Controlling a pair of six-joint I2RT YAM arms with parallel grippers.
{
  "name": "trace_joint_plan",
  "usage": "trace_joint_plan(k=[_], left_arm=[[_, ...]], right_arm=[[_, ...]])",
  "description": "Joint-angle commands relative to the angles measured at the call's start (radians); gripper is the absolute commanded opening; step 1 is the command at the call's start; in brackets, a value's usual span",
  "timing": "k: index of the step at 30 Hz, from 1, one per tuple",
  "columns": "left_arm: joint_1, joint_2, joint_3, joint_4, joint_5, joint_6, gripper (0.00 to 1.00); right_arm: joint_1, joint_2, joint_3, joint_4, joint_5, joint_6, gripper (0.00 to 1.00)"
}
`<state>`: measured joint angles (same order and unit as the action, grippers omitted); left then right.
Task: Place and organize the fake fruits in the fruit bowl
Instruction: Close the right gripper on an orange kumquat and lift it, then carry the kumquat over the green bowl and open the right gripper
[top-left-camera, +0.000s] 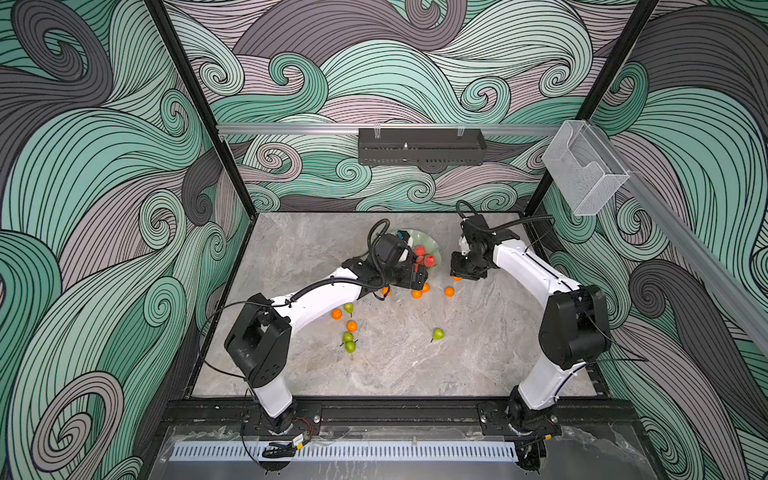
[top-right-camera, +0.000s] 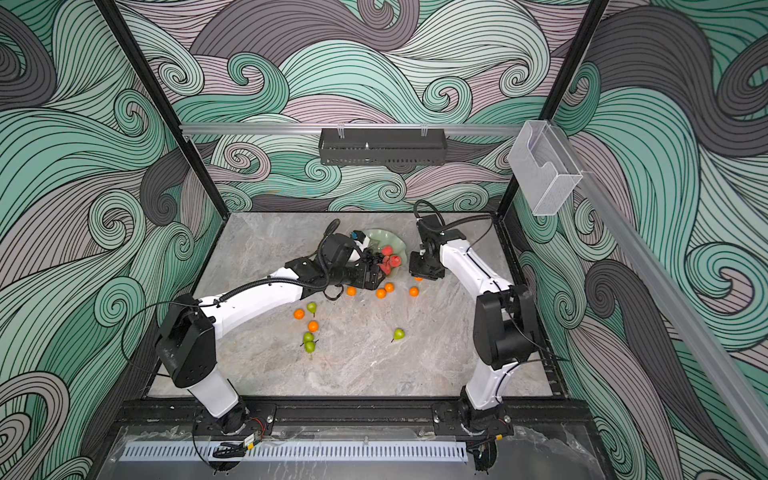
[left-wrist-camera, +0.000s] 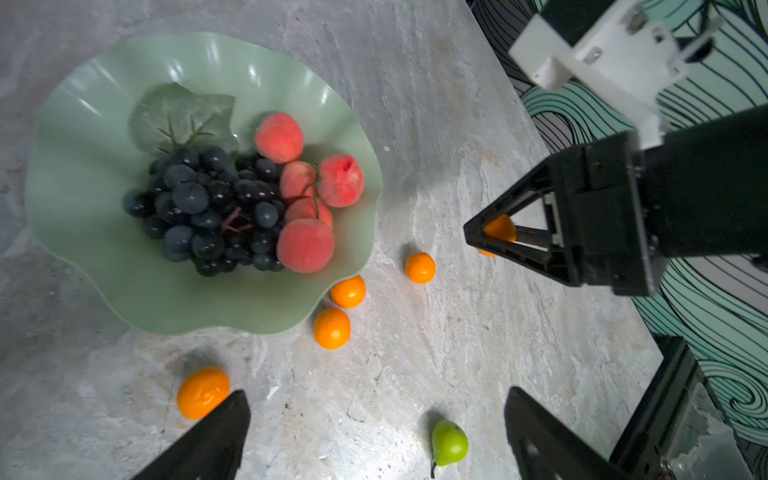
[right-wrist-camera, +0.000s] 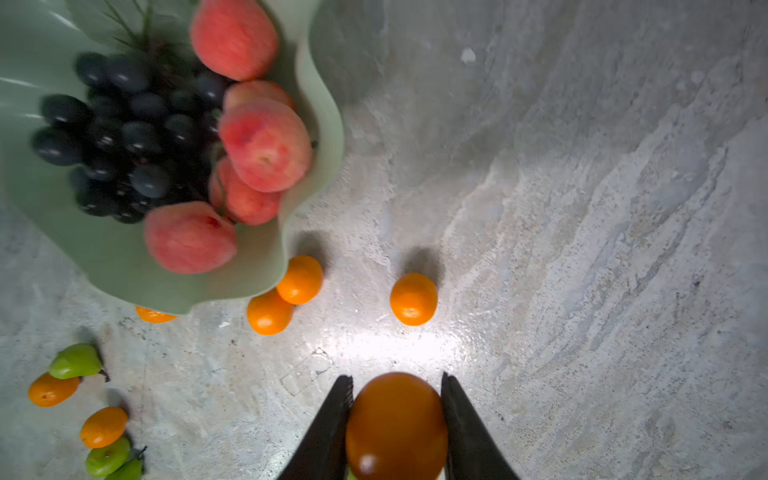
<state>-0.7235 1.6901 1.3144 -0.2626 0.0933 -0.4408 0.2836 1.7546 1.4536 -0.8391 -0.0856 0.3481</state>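
1. My right claw (right-wrist-camera: 397, 376): clamped on an orange (right-wrist-camera: 397, 424), which fills the gap. In a top view it sits at 4 o'clock of the fruit bowl (top-left-camera: 434, 241), just off the rim.
2. My left claw (left-wrist-camera: 376, 392): spread wide, nothing in the gap. It hangs over the table (left-wrist-camera: 415, 124) at 6 o'clock of the bowl.
3. Fruit bowl: at 12 o'clock of the table's middle, near the far edge. In both top views my left arm (top-left-camera: 324, 291) covers its 9 o'clock half.
4. In the bowl: the grape bunch (left-wrist-camera: 208, 208) with its leaf, and five peaches (left-wrist-camera: 305, 245) packed against it. In a top view the peaches show on the bowl's 4 o'clock side.
5. Four loose oranges (left-wrist-camera: 420, 268) lie on the table from 5 to 7 o'clock of the bowl. Two touch each other, one of them tucked against the rim.
6. At 8 o'clock of the table's middle: two more oranges and three pears (top-left-camera: 348, 308), close together.
7. A lone pear (top-left-camera: 438, 333) lies at 4 o'clock of the middle, well apart from the rest.
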Motion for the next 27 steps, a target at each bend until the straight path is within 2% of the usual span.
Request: trace_joint_plan(k=[1,15,27], left_arm=[[0.048,-0.033,-0.009,0.017,0.033,-0.023,0.98],[0.235,0.021,0.017,0.077,0.082,-0.05,0.98],[0.312,0.096,0.058,0.098,0.181,-0.055,0.98]], right_arm=[[0.019,0.038,0.077,-0.033,0.01,-0.012,0.34],[0.098,0.355,0.528,-0.036,-0.027,0.029,0.33],[0.1,0.648,0.855,-0.042,-0.03,0.058,0.32]])
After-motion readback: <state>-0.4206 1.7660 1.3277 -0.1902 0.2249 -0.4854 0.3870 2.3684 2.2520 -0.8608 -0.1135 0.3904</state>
